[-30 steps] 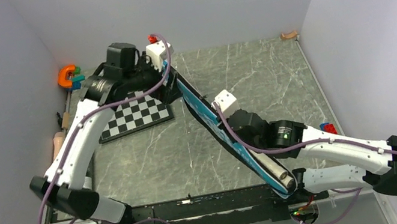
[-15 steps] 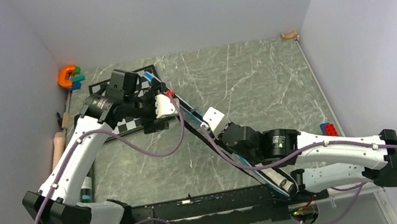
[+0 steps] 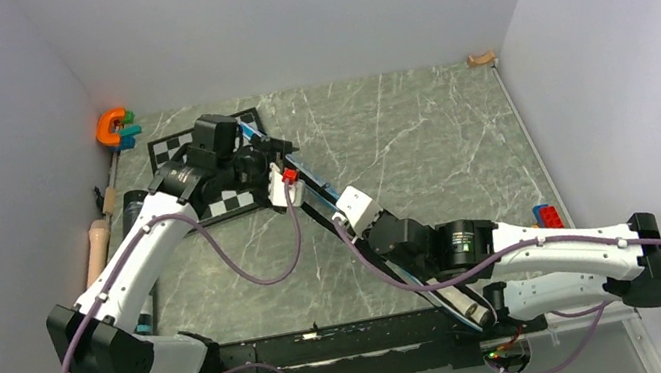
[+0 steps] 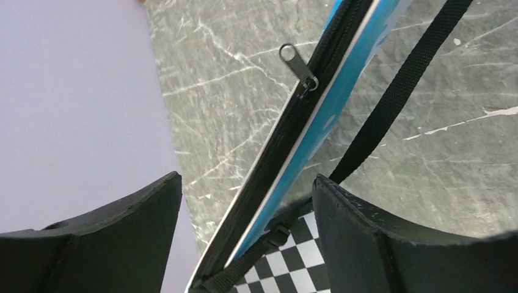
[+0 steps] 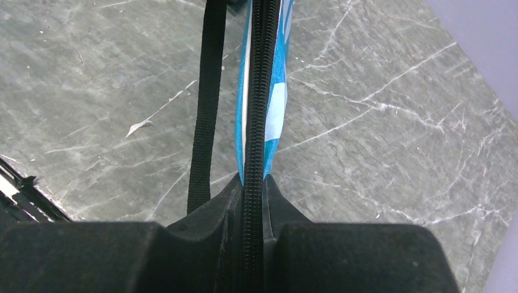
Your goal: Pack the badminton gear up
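The bag (image 3: 436, 293) stands on its long edge and runs diagonally across the surface (image 3: 419, 131), from the chessboard (image 3: 174, 152) at the far left to the arm bases at the near right. We see no rackets, shuttlecocks or tube outside it. We judge that they are packed inside, though no view confirms this.

The right end effector (image 5: 253, 180) is clamped on the zipper edge partway along the bag. Its fingers press the toothed seam from both sides. We read this grip as a brace: it keeps the thin bag upright and the seam taut, so that the slider can travel along a straight line.

The left end effector (image 4: 247, 183) is apart, and the seam passes through the gap without visible contact. The zipper pull (image 4: 298, 66) hangs off the seam beyond the fingertips, toward the near end. We take this straddling pose as an alignment for seizing the pull. We cannot tell whether the seam past the slider is open.

The black strap (image 4: 391, 104) trails loose beside the blue panel and down to the chessboard. It lies close to the seam and could snag a finger. The orange clamp (image 3: 112, 127) rests at the far left corner, well apart from the work.

We judge the task to be near its end, with the zipper closure remaining.
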{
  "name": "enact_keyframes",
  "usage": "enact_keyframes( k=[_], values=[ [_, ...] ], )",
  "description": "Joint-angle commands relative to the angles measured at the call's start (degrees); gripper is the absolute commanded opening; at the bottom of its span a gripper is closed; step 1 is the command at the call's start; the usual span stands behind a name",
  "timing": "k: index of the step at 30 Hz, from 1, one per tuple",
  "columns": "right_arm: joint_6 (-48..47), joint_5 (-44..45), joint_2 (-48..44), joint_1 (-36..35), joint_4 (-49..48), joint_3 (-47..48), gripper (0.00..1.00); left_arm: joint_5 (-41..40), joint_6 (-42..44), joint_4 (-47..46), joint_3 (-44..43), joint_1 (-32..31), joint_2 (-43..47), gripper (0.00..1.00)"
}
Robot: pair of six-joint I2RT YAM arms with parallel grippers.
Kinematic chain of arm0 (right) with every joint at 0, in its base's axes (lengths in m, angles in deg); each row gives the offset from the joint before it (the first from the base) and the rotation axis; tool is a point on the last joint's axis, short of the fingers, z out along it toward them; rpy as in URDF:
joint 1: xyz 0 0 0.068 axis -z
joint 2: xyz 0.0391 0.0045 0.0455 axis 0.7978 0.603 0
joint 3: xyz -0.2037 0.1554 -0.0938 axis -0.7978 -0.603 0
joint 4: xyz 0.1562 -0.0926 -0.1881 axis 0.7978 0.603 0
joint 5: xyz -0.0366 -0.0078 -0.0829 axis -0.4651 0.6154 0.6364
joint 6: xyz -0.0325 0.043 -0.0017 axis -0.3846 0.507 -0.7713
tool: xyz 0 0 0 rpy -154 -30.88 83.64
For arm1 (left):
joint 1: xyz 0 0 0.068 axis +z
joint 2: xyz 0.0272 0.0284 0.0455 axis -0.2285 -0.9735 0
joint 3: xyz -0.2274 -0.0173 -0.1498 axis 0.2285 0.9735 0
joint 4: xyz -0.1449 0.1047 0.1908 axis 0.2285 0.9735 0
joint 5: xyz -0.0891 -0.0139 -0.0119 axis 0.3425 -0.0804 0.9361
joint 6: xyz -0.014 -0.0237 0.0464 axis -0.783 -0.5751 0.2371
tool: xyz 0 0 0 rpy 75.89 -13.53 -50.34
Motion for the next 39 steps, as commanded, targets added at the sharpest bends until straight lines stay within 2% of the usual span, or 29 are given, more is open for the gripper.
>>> enact_keyframes(
  k=[1, 3, 6, 10, 13, 17, 27, 33, 37, 39],
  values=[
    [-0.7, 1.8, -2.0, -0.8, -6.6, 0.7, 0.0, 3.9, 6.2, 2.2, -1.7, -1.6, -1.5, 0.79],
    [-0.7, 1.8, -2.1, -0.9, -6.3, 1.0, 0.0, 2.5, 7.5, 2.3, -1.0, -2.3, -2.3, 0.75],
    [-0.7, 2.3, -2.5, -1.0, -6.3, 0.7, 0.0, -3.2, 12.3, 2.9, -1.1, -4.3, -5.2, 0.58],
    [-0.7, 2.7, -3.5, -1.0, -6.1, 0.5, 0.0, -6.3, 11.0, 6.0, -7.0, -4.7, -10.6, 0.43],
    [-0.7, 2.5, -3.9, -1.1, -6.0, 0.1, 0.0, -8.4, 13.3, 7.3, -9.2, -4.7, -12.5, 0.31],
    [1.4, 3.2, -4.5, -1.2, -6.0, -0.3, 0.0, -9.8, 14.1, 4.7, -8.7, -5.2, -12.1, 0.01],
    [2.5, 7.2, -11.4, -1.2, -7.9, -2.2, 0.0, -11.2, 10.1, -0.7, -9.2, -5.1, -3.2, 0.0],
    [3.0, 5.8, -12.6, -1.2, -7.7, -3.2, 0.0, -16.6, 4.6, 1.4, -8.5, -5.2, 4.1, 0.0],
    [4.0, 4.4, -12.5, -1.2, -7.4, -2.9, 0.17, -21.9, 0.7, 1.7, -3.4, -5.2, 10.8, 0.0],
    [4.4, 3.9, -12.6, -1.2, -6.9, -2.3, 0.31, -24.3, -1.3, 3.4, -1.2, -5.1, 14.2, 0.0]
  ],
)
